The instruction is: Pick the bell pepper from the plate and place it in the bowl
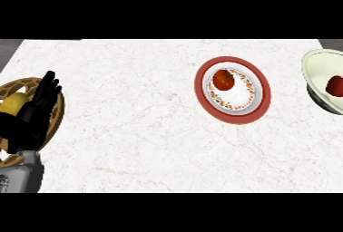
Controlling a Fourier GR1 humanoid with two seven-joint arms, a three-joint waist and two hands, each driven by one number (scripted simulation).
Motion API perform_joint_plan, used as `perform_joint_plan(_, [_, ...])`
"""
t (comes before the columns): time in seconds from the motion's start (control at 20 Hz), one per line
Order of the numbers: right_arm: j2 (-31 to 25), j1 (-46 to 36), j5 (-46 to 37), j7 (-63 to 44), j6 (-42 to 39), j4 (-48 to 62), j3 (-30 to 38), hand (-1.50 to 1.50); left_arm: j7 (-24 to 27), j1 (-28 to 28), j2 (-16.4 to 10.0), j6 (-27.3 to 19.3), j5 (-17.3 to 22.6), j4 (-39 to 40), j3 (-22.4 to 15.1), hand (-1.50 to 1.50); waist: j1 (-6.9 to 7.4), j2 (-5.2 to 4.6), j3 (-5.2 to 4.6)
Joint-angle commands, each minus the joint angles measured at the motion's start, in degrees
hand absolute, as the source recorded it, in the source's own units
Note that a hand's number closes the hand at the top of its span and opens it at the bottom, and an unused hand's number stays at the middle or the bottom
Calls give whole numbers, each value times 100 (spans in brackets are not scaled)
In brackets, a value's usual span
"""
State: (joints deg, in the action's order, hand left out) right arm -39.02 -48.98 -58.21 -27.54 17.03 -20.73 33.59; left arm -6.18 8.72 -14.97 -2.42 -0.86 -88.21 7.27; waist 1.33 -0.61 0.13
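A red bell pepper (223, 80) lies on a red-rimmed plate (232, 116) at the right of the counter's middle. Further right, cut by the view's edge, stands a pale green bowl (315, 61) with a red item (335, 86) inside it. My left hand (36, 113) rests open at the far left, fingers straight and pointing up, far from the plate. My right hand is nowhere in the view.
A brown wicker basket (56, 118) holding a yellow fruit (15, 103) sits at the left edge, partly behind my left hand. The white marble counter (134, 113) stretches between the basket and the plate.
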Motion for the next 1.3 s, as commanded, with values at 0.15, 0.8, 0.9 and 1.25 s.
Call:
perform_joint_plan(0.15, [61, 103, 1190, 1311, 547, -277, 931, -150, -162, 206, -36, -78, 21, 35, 136, 0, -87, 17, 9])
perform_joint_plan(0.8, [565, 1681, 3600, 2371, -16, -2658, 2393, -150, -43, -247, 79, -116, -110, -122, 96, 0, -287, 115, -22])
perform_joint_plan(0.9, [729, 2249, 3814, 2513, -251, -3151, 2567, -150, -626, -106, -14, -139, -37, -581, 106, 0, -322, 138, -19])
perform_joint_plan(1.25, [1375, 3634, 5087, 1978, -1782, -5208, 3174, -150, -379, -339, -55, -20, 19, -427, 234, 0, -347, 135, -25])
